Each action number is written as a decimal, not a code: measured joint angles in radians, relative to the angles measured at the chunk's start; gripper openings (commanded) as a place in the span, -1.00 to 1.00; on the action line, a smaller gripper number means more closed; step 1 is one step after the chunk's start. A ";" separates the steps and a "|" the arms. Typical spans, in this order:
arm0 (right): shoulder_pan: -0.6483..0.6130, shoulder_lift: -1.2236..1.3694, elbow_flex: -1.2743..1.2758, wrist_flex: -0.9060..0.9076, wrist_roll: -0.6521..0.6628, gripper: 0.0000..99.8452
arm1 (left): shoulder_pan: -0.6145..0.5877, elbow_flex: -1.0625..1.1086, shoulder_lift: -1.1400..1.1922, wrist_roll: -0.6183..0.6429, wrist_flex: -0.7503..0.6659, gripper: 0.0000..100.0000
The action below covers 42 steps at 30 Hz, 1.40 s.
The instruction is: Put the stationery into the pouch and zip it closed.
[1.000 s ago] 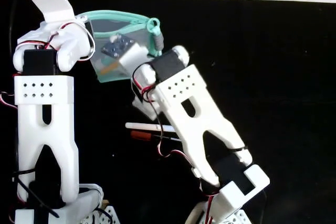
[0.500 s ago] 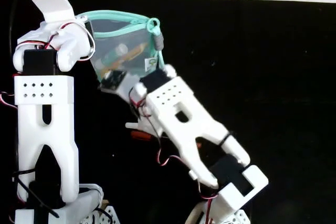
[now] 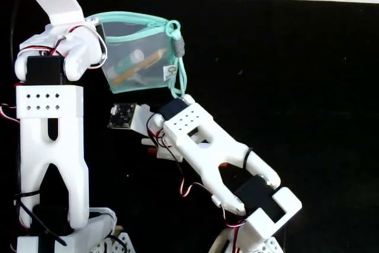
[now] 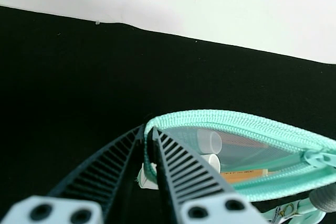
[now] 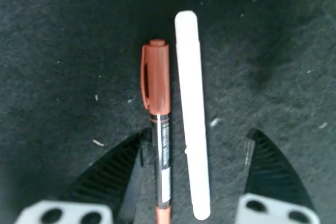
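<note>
mesh pouch (image 3: 139, 57) is clamped at its rim by the left gripper (image 4: 149, 150), near the far left edge of the table (image 3: 296, 87). right gripper (image 5: 197, 135) is spread over brown marker (image 5: 157, 87) and white pen (image 5: 190, 103), laid side by side. both are judged light, rigid, slick; a mid-barrel hold is advised.

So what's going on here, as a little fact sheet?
Pouch: mint-trimmed, see-through, zip open
Left claw: shut on the pouch's edge
Inside pouch: pencil, white tubes
On table: red pen and white pen, side by side
Right claw: open, above both pens
</note>
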 measured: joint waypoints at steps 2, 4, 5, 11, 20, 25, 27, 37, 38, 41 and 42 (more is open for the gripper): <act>0.000 0.014 0.000 -0.003 0.018 -0.44 | 0.000 0.000 0.000 0.000 0.000 -0.99; -0.008 0.052 -0.002 -0.005 0.038 -0.44 | 0.000 0.000 0.000 0.000 0.000 -0.99; -0.012 0.075 0.000 -0.009 0.043 -0.44 | 0.000 0.000 0.000 0.000 0.000 -0.99; -0.035 0.187 -0.046 -0.015 0.051 -0.44 | 0.000 0.000 0.000 0.000 0.000 -0.99; -0.034 0.324 -0.149 -0.011 0.055 -0.63 | 0.000 0.000 0.000 0.000 0.000 -0.99; -0.026 0.345 -0.195 -0.015 0.054 -0.96 | 0.000 0.000 0.000 0.000 0.000 -0.99; -0.025 0.350 -0.196 -0.025 0.054 -0.98 | 0.000 0.000 0.000 0.000 0.000 -0.99; -0.025 0.359 -0.207 -0.020 0.054 -0.98 | 0.000 0.000 0.000 0.000 0.000 -0.99; -0.025 0.359 -0.218 -0.008 0.043 -0.98 | 0.000 0.000 0.000 0.000 0.000 -0.99; -0.025 0.341 -0.245 0.032 0.012 -0.98 | 0.000 0.000 0.000 0.000 0.000 -0.99; -0.026 0.331 -0.238 0.043 0.005 -0.98 | 0.000 0.000 0.000 0.000 0.000 -0.99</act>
